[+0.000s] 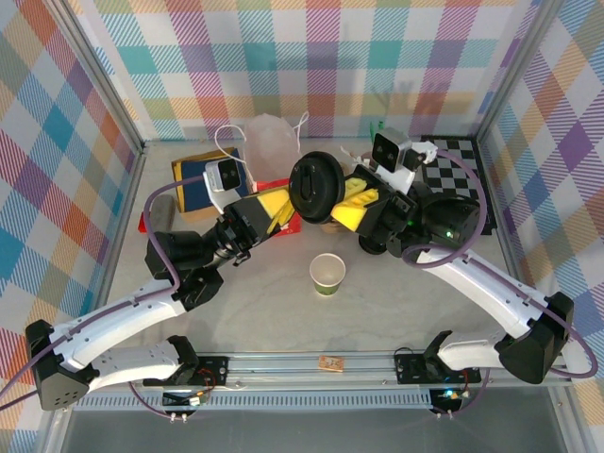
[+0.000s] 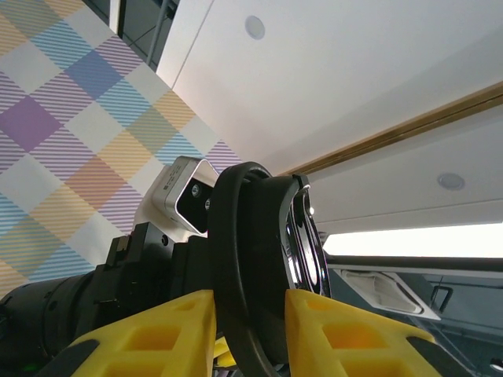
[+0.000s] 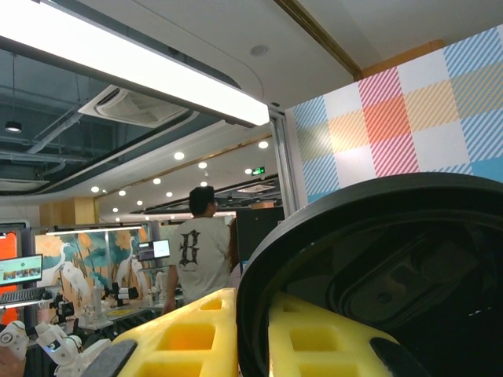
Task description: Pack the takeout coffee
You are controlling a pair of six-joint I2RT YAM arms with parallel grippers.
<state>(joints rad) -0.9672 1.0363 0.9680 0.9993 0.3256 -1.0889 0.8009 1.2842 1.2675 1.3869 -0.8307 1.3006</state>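
Lidding step: your left pincer (image 1: 279,204) and right pincer (image 1: 353,202) both pinch the lid (image 1: 316,186), held high. The cup (image 1: 327,274) stands open on the bench (image 1: 274,307), nearer the bases. Next, release one side and cap squarely.

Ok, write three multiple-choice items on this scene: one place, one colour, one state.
1. Where is the paper cup? A. on the table B. on the checkerboard C. in a claw
2. What colour is the held lid? A. white B. black C. green
3. The cup is: A. lidded B. tipped over C. upright, open

1 A: it stands on bare table.
2 B: the lid between left claw and right claw is black.
3 C: its open mouth faces up.
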